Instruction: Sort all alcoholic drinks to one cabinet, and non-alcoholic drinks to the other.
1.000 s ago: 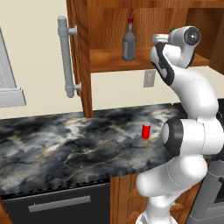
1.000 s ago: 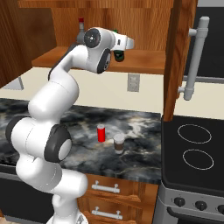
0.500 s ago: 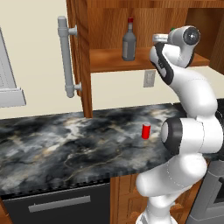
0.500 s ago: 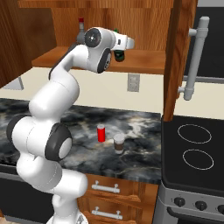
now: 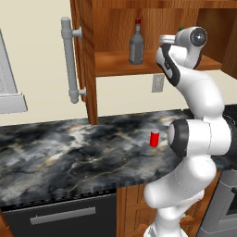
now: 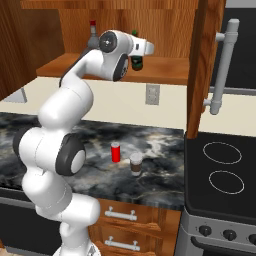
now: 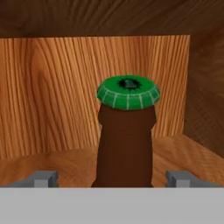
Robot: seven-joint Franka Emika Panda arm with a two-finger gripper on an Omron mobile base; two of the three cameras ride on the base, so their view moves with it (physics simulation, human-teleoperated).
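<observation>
My gripper (image 7: pixel 111 179) is spread wide inside the wall cabinet (image 5: pixel 139 65), one fingertip standing clear on each side of the beer bottle (image 7: pixel 126 144). There is a gap between each tip and the glass, so nothing is pinched. The bottle stands upright on the shelf, green cap up, near the front of the cabinet. In the right base view my hand is at shelf height in front of it.

The grey bottle (image 5: pixel 136 44), red cap on top, stands upright further left on the same shelf, well apart from the beer. Judgement: both alcoholic drinks now sit in this cabinet.

On the counter (image 6: pixel 165 145) the red can (image 6: pixel 116 151) and the brown cup (image 6: pixel 135 163) stand upright just beside each other, not touching.

Handling notes, all judgement:
- Beer: rigid glass, smooth, probably slippery. It is tall and narrow, so a sideways nudge at the neck could tip it. I should draw straight back, keeping the tips off it.
- Can: light with thin walls, and may dent. Take it at mid-height across the body with moderate squeeze.
- Cup: likely light, and its pale lid may pop off. Take it by the wall below the lid, not by the lid itself, and keep it level.

Which cabinet is to take those two I cannot tell.
</observation>
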